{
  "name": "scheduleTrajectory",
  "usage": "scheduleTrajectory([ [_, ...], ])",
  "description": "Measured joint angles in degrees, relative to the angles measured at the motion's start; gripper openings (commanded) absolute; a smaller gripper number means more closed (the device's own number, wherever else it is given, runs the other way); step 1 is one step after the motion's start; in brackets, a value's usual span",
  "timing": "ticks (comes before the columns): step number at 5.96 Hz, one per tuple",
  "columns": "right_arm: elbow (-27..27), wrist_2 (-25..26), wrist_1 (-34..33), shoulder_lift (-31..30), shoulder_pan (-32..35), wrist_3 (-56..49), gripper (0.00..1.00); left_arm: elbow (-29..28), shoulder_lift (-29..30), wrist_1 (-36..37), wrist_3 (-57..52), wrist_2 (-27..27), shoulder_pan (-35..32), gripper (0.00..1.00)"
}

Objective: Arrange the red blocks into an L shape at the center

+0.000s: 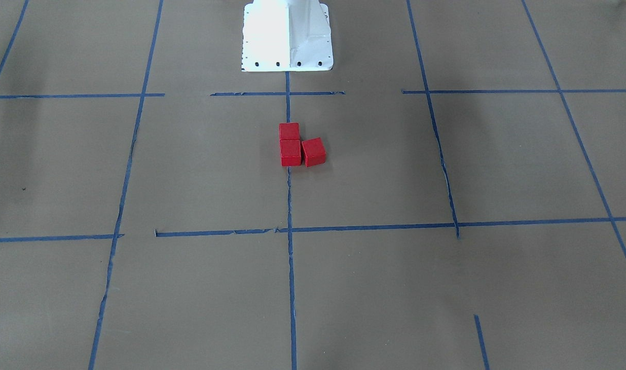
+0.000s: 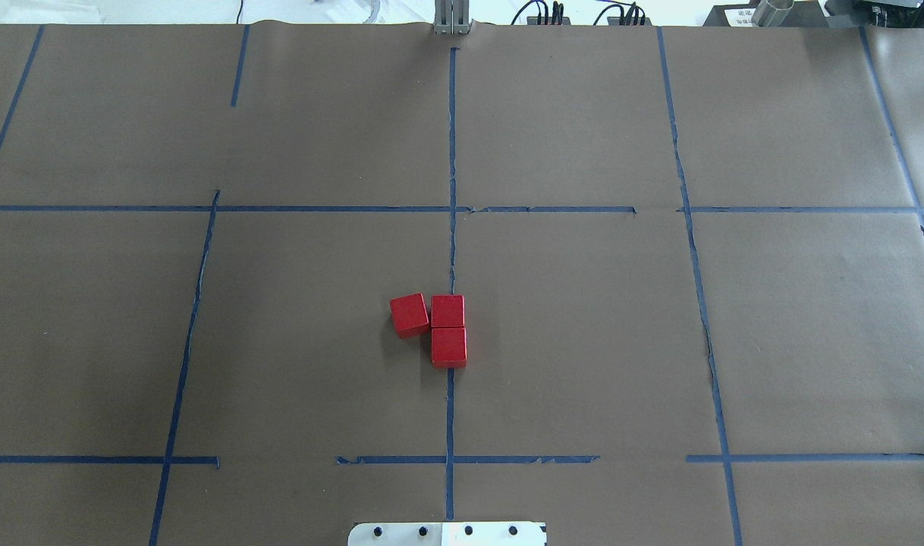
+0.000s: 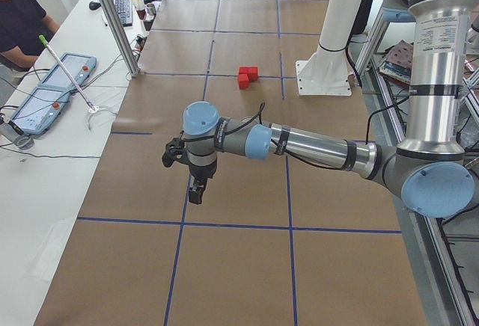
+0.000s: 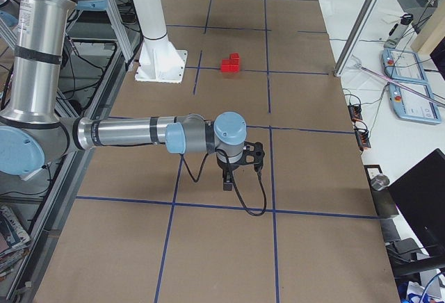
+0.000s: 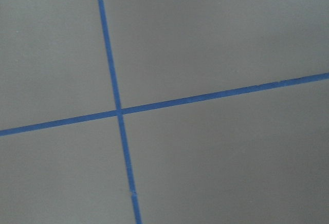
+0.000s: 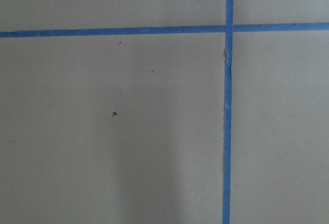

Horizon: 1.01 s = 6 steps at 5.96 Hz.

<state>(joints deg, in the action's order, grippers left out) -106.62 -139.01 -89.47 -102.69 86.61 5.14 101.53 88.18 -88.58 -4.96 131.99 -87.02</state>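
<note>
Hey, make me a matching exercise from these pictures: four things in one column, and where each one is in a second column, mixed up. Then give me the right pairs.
Column one
1. red blocks
2. white robot base
3. left claw
4. right claw

Column two
A. hangs far out on the robot's right side
B. stands at one end of the blue tape line
C. grouped in an L in the middle cell, two of them on that tape line
D. hangs far out on the robot's left side

Pairs: 1-C, 2-B, 3-D, 4-A
</note>
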Motion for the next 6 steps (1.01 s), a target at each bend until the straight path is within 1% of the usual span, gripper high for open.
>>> scheduleTrajectory([
  [1, 0.26, -0.03, 0.12, -0.42, 0.74, -1.05, 1.00, -0.11, -0.16, 2.19, -0.39, 2.21, -1.11, 1.00],
  [2, 0.47, -0.01, 0.19, -0.63, 0.98, -1.32, 1.00, 0.11, -0.77, 4.84, -0.36, 3.11, -1.66, 1.00],
  [3, 0.90, 0.01, 0.27, -0.71, 0.99, -1.35, 1.00, 0.06, -2.10, 5.89, -0.33, 3.39, -1.80, 1.00],
  [4, 1.27, -0.02, 0.35, -0.74, 1.02, -1.31, 1.00, -0.02, -3.25, 6.03, -0.29, 3.63, -1.75, 1.00],
  [6, 1.40, 0.19, 0.45, -0.95, 1.02, -1.33, 1.00, 0.48, -3.64, 6.11, -0.35, 3.74, -1.47, 1.00],
])
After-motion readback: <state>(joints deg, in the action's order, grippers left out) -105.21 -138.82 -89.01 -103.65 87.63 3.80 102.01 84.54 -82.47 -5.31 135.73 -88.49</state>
